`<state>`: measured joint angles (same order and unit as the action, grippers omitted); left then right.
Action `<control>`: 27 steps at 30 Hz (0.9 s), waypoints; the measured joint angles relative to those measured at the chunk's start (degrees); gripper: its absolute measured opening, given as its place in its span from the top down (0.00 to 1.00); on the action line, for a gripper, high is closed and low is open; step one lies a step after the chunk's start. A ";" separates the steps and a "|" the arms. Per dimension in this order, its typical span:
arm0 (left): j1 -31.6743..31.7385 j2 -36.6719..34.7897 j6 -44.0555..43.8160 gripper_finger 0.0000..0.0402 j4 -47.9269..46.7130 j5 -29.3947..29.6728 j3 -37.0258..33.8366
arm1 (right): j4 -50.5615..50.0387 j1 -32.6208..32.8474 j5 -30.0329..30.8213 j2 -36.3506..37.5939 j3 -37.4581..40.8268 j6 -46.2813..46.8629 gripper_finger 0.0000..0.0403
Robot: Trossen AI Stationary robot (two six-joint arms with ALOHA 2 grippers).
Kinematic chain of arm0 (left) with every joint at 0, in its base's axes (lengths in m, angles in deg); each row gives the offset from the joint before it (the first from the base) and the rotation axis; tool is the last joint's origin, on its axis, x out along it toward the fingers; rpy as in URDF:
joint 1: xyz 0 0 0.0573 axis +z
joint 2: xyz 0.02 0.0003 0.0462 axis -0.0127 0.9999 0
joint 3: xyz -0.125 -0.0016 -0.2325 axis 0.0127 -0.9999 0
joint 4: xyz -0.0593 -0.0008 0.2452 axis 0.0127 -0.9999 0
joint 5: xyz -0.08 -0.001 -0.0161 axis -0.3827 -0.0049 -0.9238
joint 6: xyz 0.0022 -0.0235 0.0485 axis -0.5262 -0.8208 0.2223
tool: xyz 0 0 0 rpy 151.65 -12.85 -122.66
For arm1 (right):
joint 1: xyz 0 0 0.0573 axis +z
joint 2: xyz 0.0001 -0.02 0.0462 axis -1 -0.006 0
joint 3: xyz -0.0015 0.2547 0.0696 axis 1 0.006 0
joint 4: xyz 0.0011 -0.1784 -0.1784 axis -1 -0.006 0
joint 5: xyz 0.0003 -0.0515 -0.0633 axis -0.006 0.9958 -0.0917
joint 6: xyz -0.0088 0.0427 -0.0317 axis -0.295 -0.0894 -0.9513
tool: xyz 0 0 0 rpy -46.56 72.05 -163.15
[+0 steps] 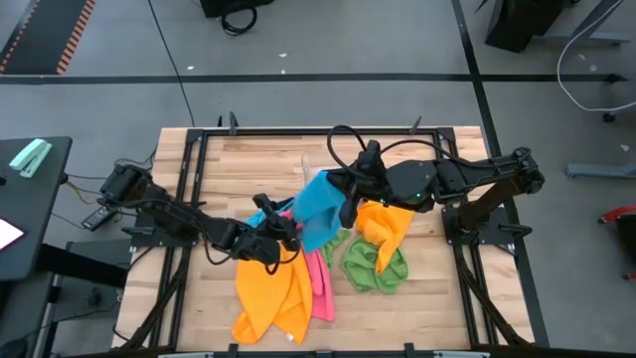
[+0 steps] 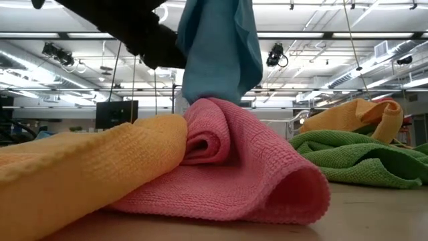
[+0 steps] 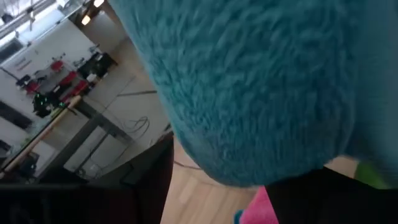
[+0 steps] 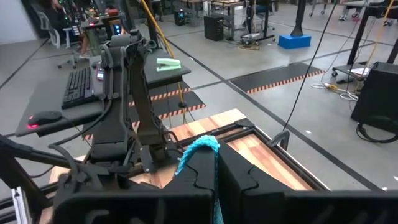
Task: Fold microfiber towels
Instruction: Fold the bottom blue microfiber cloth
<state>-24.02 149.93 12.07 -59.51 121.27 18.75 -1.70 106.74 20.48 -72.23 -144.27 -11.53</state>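
1. Pink towel (image 2: 254,167) lies close to the low camera, rolled on the desk (image 1: 437,308), overlapping an orange towel (image 2: 80,167) at lower left.
2. Hanging above it at top centre of the low view is a blue towel (image 1: 320,204), lifted clear in the middle of the desk.
3. Right gripper (image 4: 216,163) is clenched on a corner of the blue towel, teal fabric showing between its fingers.
4. Left gripper (image 1: 281,239) sits at centre of the high view, released and spread, its camera pressed against the blue cloth; whether it touches an edge I cannot tell.
5. Risks, as I judge them: the left gripper may close on a bunched fold instead of a corner, giving a skewed fold; the hanging cloth may drag the pink towel.
6. Count: two orange, counting the orange one (image 1: 386,227) at right centre, two blue, one pink, one green towel (image 1: 376,267).
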 joint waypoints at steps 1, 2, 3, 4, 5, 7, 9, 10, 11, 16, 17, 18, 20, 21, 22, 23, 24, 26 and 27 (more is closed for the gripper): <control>-0.37 0.00 0.92 0.43 0.53 -0.02 0.00 | 0.00 -0.02 0.00 0.00 0.00 -0.06 0.98; -0.84 0.00 1.52 0.43 1.08 0.02 0.00 | 0.00 -0.04 0.02 0.00 0.00 -0.23 0.98; -1.37 0.00 2.05 0.44 1.54 0.12 0.00 | 0.00 -0.04 0.16 0.00 0.00 -0.31 0.98; -1.84 -0.02 2.64 0.45 1.89 0.17 0.00 | -0.01 -0.04 0.51 0.00 0.00 -0.60 0.98; -2.31 -0.02 3.08 0.46 2.02 0.60 0.00 | -0.01 -0.05 0.84 0.00 0.00 -0.84 0.98; -3.25 -0.02 3.29 0.47 2.21 1.96 0.00 | -0.06 -0.07 1.23 0.00 0.00 -1.14 0.98; -4.26 -0.04 3.31 0.49 2.20 2.50 0.00 | -0.70 -0.07 1.32 0.04 0.00 -1.14 0.98; -4.89 -0.27 3.43 0.50 2.17 2.47 0.00 | -1.37 -0.07 1.58 0.04 0.00 -1.18 0.98; -5.59 -0.73 3.53 0.51 2.18 2.45 0.00 | -2.33 -0.20 2.08 0.04 0.00 -1.20 0.98; -8.27 -3.13 3.46 0.56 2.32 1.21 0.02 | -9.13 -1.11 2.99 0.04 0.00 1.40 0.98; -8.60 -3.59 3.44 0.56 2.38 1.24 0.02 | -10.16 -1.34 3.00 0.04 0.00 2.12 0.98; -8.87 -3.87 3.31 0.57 2.45 1.11 0.02 | -11.09 -1.43 3.08 -0.20 0.00 2.72 0.98; -9.41 -4.21 3.05 0.58 2.27 -1.14 0.02 | -12.70 -1.70 3.10 -0.68 0.01 3.59 0.98; -9.73 -4.23 2.89 0.58 2.27 -2.89 0.02 | -14.05 -1.68 2.79 -1.08 0.07 4.28 0.98; -10.00 -4.24 2.79 0.59 2.28 -4.60 0.02 | -14.67 -1.68 2.71 -1.70 0.07 5.09 0.98; -10.39 -4.24 2.78 0.59 2.24 -5.86 0.02 | -15.48 -1.68 2.55 -2.09 0.07 5.90 0.98; -10.87 -4.24 2.78 0.60 2.12 -6.39 0.02 | -16.95 -1.68 2.31 -2.80 0.07 6.61 0.98; -11.75 -4.26 2.78 0.61 1.61 -6.50 0.04 | -18.47 -1.56 1.36 -4.14 0.07 7.98 0.98; -12.13 -4.26 2.78 0.62 1.01 -6.51 0.04 | -19.54 -1.52 0.55 -4.84 0.07 8.51 0.98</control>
<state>-36.16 145.66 14.85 -58.51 114.76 18.79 -21.24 105.21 21.03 -77.06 -144.21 -3.01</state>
